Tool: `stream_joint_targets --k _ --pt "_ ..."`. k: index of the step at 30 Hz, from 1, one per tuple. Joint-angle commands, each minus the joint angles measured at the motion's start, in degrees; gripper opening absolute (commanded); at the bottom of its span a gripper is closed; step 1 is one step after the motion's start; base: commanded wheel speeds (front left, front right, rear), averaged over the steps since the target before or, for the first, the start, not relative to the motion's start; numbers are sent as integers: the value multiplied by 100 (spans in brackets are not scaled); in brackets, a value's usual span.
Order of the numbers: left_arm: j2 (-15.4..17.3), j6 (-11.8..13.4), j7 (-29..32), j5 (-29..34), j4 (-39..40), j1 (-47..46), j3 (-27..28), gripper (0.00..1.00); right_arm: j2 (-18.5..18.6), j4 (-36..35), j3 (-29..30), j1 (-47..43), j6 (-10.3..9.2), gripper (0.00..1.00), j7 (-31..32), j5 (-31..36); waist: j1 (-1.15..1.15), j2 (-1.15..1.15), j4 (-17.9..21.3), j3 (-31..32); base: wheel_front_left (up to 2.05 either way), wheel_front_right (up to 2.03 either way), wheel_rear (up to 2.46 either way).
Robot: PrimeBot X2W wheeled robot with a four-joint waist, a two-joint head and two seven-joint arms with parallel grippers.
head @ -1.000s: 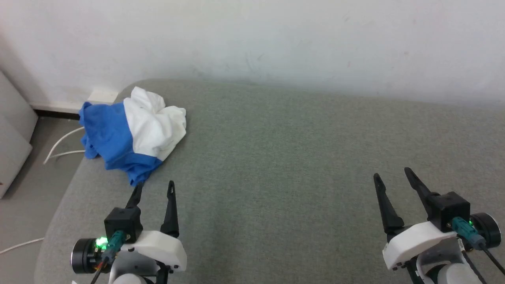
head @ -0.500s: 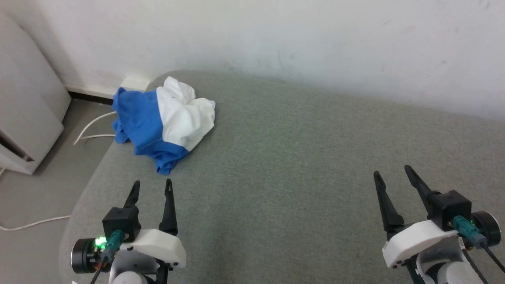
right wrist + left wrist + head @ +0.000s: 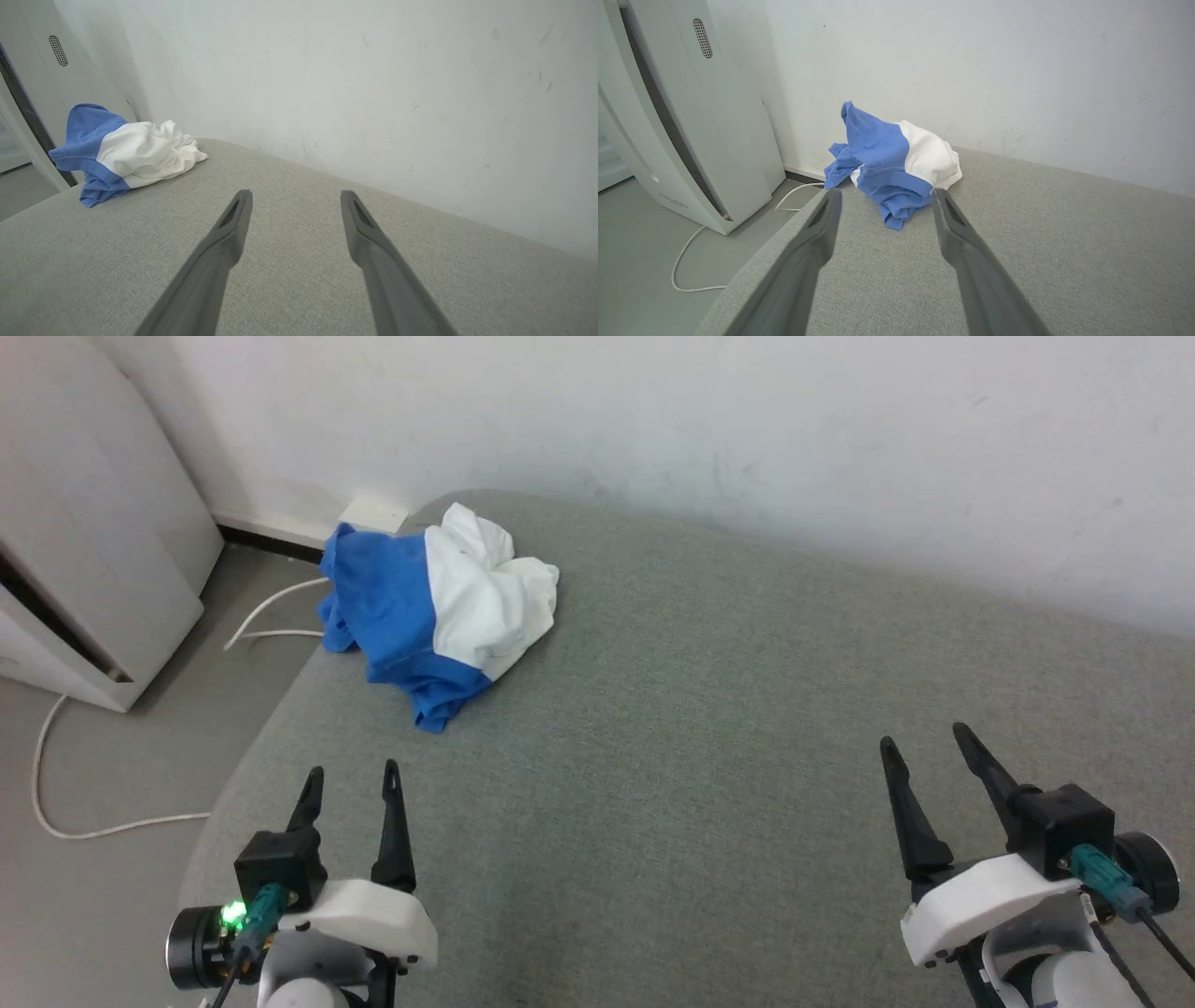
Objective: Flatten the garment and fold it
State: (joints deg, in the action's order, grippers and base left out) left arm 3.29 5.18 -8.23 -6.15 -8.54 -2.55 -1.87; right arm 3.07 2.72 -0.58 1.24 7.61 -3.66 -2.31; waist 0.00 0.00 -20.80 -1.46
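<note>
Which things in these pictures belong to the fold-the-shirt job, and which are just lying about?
Job in hand:
- garment, crumpled near the far left corner of the grey padded surface
- left gripper, open, short of the garment
- right gripper, open, far from it

Lying about:
- white appliance on the floor
- white cable on the floor

appliance (image 3: 93, 523) cropped left, garment (image 3: 467, 607) collar hidden

In the head view the garment (image 3: 439, 621) lies heaped in the upper left, on the padded surface's (image 3: 709, 728) far corner, near the wall (image 3: 653, 420). Left of it an appliance (image 3: 84, 541) stands on the floor (image 3: 93, 896). The left gripper (image 3: 353, 770) sits lower left and the right gripper (image 3: 923, 735) lower right, both well apart from the garment.
</note>
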Motion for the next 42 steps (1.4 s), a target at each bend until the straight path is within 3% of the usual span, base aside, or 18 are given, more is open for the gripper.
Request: stream_joint_targets --k 1,42 --pt "31 47 -70 -44 -55 -126 13 100 -11 27 -17 111 -8 100 -62 -50 0 0 -56 -8 0 0 0" --pt "71 226 -549 -508 -470 -476 21 100 -18 91 -35 381 -11 100 -213 -119 0 0 -941 -320 0 0 0"
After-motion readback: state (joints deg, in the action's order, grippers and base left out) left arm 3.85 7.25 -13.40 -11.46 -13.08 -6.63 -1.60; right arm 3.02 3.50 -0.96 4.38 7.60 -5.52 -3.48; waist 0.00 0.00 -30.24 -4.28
